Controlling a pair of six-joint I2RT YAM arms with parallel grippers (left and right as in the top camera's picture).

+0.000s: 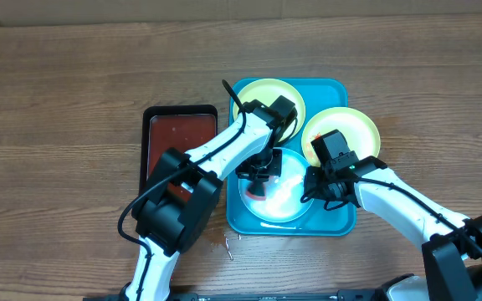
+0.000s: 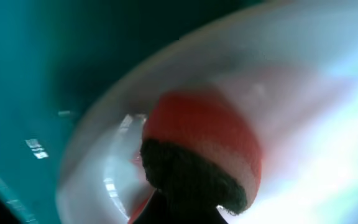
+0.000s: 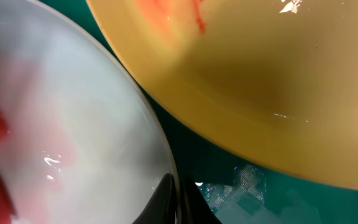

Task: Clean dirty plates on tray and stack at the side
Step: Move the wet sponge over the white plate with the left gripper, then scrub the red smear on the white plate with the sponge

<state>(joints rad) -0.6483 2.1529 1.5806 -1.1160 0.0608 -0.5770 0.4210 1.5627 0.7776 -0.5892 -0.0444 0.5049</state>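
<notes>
Blur smears the front plate on the tray. Left gripper clenches a red sponge, fingers hidden. Right gripper sits at that plate's rim, cut off, and is closed.

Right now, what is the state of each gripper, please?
Left gripper: closed on the red sponge, pressed on the near plate.
Right gripper: fingers at that plate's rim; closed.

plates 3 | turquoise tray 1 | dark red tray 1 | sponge 1
</notes>
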